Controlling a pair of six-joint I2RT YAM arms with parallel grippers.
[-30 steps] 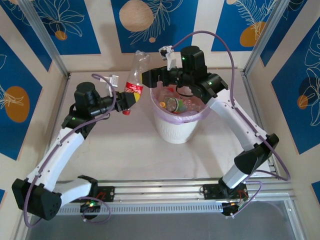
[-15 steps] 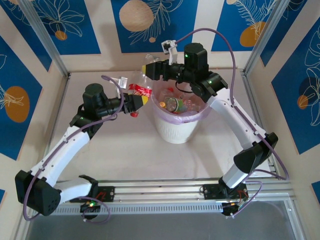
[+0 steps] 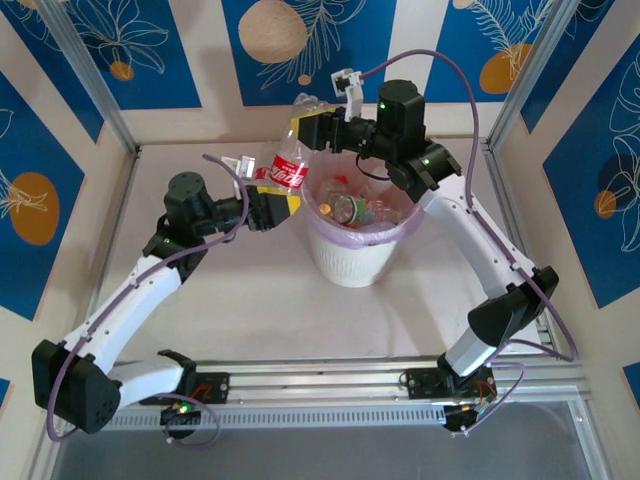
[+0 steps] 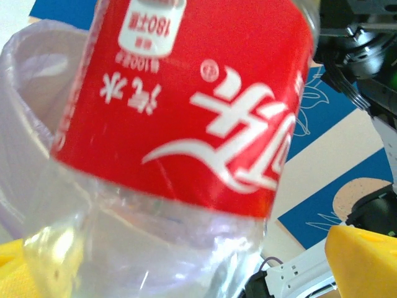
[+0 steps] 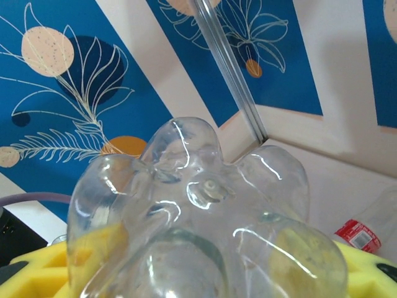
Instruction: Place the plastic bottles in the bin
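A clear plastic bottle with a red label hangs tilted just left of the bin's rim, its base uppermost. My right gripper is shut on that base, and the lobed bottom sits between its yellow fingers. My left gripper is open around the bottle's lower end, its yellow fingers standing wide apart on either side of the clear body. The bin is white and ribbed with a pink bag; several bottles lie inside.
Another red-labelled bottle lies on the table near the back left wall. A metal post stands at the back left corner and another at the back right. The bin stands mid-table between both arms.
The right gripper closed on the bottle's base and lifted it slightly. The left gripper opened, letting go of the neck end. The bottle moved right, toward the bin.
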